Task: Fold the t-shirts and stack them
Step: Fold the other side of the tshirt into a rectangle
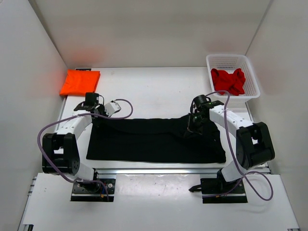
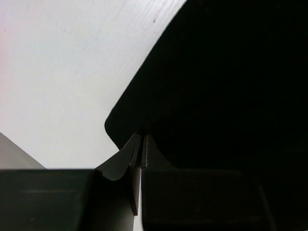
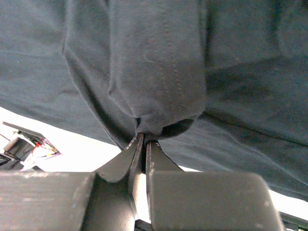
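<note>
The left claw pinches the black shirt at its corner; the right claw clamps a bunched fold.

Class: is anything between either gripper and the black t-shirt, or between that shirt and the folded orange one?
Nothing visible. The left gripper and right gripper are each shut on the edge of the black t-shirt; only table shows between it and the orange t-shirt.
</note>
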